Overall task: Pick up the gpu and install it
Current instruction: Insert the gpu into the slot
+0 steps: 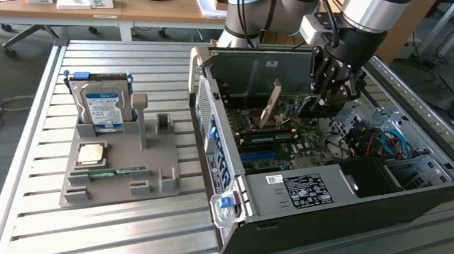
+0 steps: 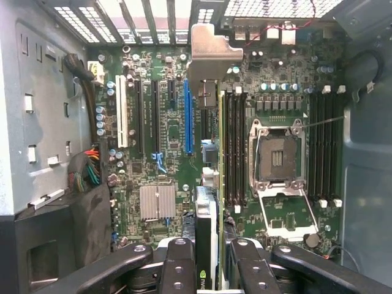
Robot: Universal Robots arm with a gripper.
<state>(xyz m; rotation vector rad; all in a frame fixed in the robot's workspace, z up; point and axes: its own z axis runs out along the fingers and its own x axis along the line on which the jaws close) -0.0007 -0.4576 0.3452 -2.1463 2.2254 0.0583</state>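
Observation:
The gpu (image 1: pixel 272 104) stands on edge inside the open computer case (image 1: pixel 382 201), its metal bracket upright over the green motherboard (image 1: pixel 290 140). In the wrist view the gpu (image 2: pixel 208 214) is edge-on, with its silvery bracket (image 2: pixel 211 52) at the case's rear vents. It runs alongside the blue slot (image 2: pixel 188 116), and whether it is seated in a slot I cannot tell. My gripper (image 1: pixel 329 103) reaches down into the case from above. In the wrist view the gripper (image 2: pixel 212 248) is shut on the card's near end, one black finger (image 2: pixel 181 257) on each side.
A grey holder (image 1: pixel 156 176) on the slatted metal table at the exterior view's left carries a blue-labelled hard drive (image 1: pixel 103 110), a processor chip (image 1: pixel 91 153) and a slim RAM stick (image 1: pixel 120 171). Inside the case are the CPU socket (image 2: pixel 277 156), memory slots and loose cables (image 1: pixel 386 143).

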